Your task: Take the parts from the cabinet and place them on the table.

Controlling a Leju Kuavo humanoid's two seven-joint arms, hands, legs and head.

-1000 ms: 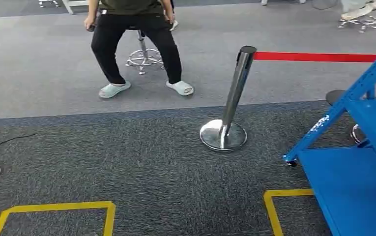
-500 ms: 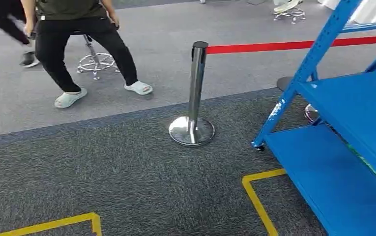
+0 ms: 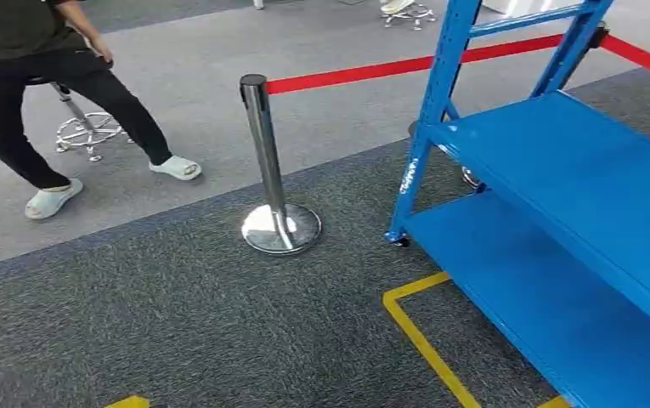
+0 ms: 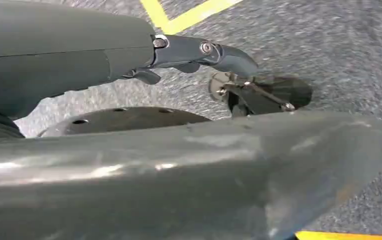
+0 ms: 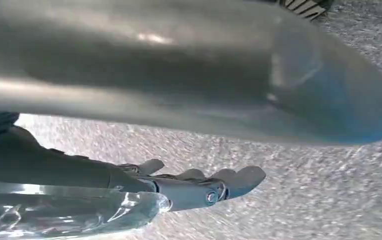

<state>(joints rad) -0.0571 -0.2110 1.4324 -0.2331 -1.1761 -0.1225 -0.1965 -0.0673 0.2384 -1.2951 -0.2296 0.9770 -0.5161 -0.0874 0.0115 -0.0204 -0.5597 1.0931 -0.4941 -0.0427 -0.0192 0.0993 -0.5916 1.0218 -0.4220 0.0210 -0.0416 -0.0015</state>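
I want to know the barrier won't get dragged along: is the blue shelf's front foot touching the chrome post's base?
Apart. The head view shows a strip of dark carpet between the chrome post's base and the blue shelf's front foot.

Dark grey carpet floor (image 3: pixel 177 331) with yellow tape outline (image 3: pixel 423 340) at 5 o'clock, chrome stanchion post (image 3: pixel 274 191) standing at centre, blue shelving rack (image 3: pixel 576 204) at 3 o'clock on castors, stool base (image 3: pixel 87 132) at 10 o'clock
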